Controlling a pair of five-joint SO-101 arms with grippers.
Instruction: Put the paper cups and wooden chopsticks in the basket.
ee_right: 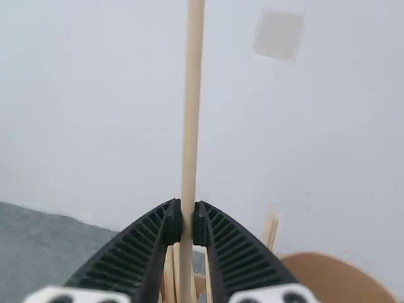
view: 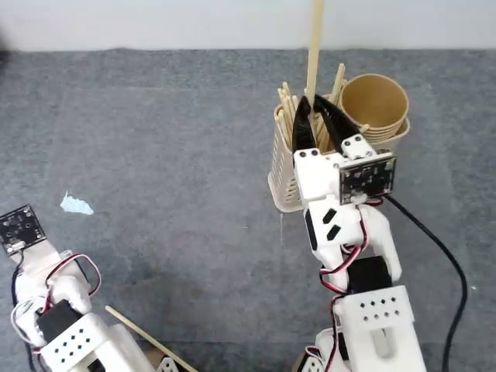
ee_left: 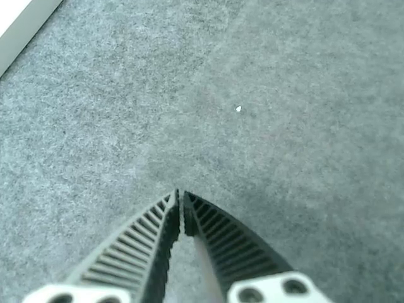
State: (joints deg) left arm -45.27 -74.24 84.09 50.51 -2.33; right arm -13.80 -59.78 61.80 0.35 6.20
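One wooden chopstick [view: 147, 337] lies slantwise on the carpet [view: 170, 155] beside the left arm's base. The left gripper [ee_left: 180, 197] is pressed together on nothing. Farther off, the right gripper [view: 314, 105] clamps a second chopstick [view: 315, 39] upright over the basket [view: 280, 186], which already holds the stacked paper cups [view: 376, 101].

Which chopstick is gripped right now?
The upright chopstick clamped in the right gripper above the basket; the other chopsticks stand loose in the basket, and one stray chopstick lies flat on the table.
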